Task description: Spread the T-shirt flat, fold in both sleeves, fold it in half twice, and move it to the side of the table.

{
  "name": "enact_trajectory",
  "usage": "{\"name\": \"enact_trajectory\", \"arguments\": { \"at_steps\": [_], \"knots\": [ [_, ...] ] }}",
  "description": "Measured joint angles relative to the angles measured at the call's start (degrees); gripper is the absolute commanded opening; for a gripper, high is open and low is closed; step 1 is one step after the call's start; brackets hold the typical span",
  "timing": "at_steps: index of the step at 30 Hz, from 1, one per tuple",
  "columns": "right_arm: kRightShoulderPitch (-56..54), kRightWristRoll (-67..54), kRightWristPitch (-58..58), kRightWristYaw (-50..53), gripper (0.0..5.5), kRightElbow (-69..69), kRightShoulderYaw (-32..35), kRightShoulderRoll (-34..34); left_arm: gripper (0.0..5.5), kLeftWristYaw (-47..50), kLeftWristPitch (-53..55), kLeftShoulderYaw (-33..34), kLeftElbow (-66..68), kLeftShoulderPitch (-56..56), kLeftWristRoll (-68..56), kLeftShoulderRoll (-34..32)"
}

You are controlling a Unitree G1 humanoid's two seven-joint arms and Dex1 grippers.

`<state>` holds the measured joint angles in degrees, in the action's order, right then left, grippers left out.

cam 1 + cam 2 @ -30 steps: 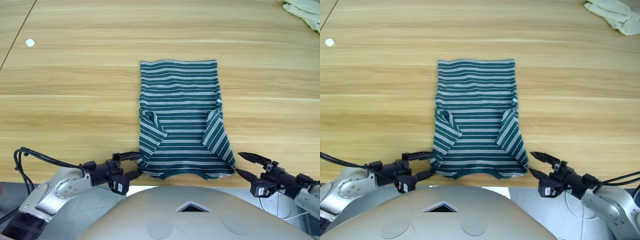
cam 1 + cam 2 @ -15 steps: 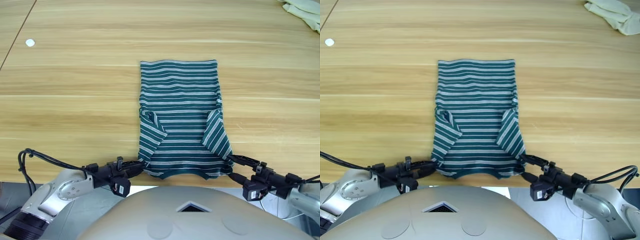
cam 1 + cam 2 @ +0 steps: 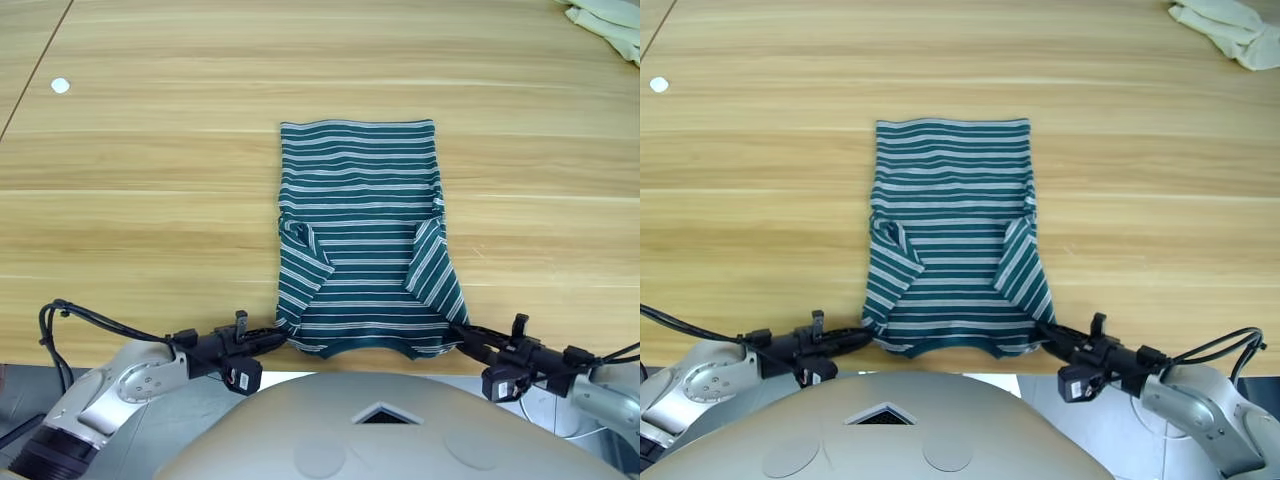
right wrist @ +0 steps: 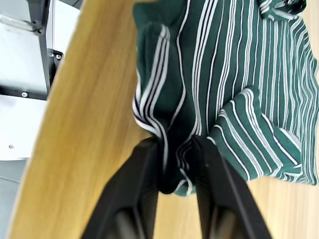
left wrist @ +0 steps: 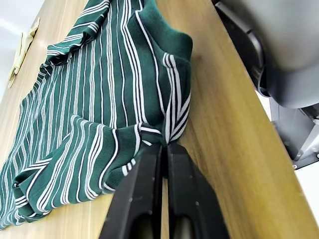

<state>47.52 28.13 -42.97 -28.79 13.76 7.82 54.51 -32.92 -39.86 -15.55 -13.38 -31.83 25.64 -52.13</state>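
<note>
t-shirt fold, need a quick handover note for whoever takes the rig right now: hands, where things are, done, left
Left hand: shut on the T-shirt's near left shoulder corner, at the table edge.
Right hand: shut on the near right shoulder corner.
T-shirt: lies flat mid-table, collar end toward the robot, hem at the far end, both sleeves folded in over the body.
Pale cloth: at the far right corner, apart from the job.
Done: spread flat, sleeves folded in.
Left: both half-folds, likely starting by carrying the held corners over to the hem, then move the shirt to the table's side.
</note>
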Motion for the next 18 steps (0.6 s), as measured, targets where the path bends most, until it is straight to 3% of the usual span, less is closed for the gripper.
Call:
{"name": "enact_trajectory", "arguments": {
  "at_steps": [4, 18],
  "knots": [
    [-0.05, 0.03, 0.61, -0.02, 0.01, -0.45, 0.61, -0.02, 0.0, 0.97, 0.14, 0.0, 0.13, -0.69, -0.01, 0.32],
    [2.42, -4.03, -0.71, -0.08, 0.01, 3.21, -0.17, -2.22, 0.0, 0.96, 0.6, -1.94, -2.25, -5.89, -4.15, 0.99]
  ]
}}
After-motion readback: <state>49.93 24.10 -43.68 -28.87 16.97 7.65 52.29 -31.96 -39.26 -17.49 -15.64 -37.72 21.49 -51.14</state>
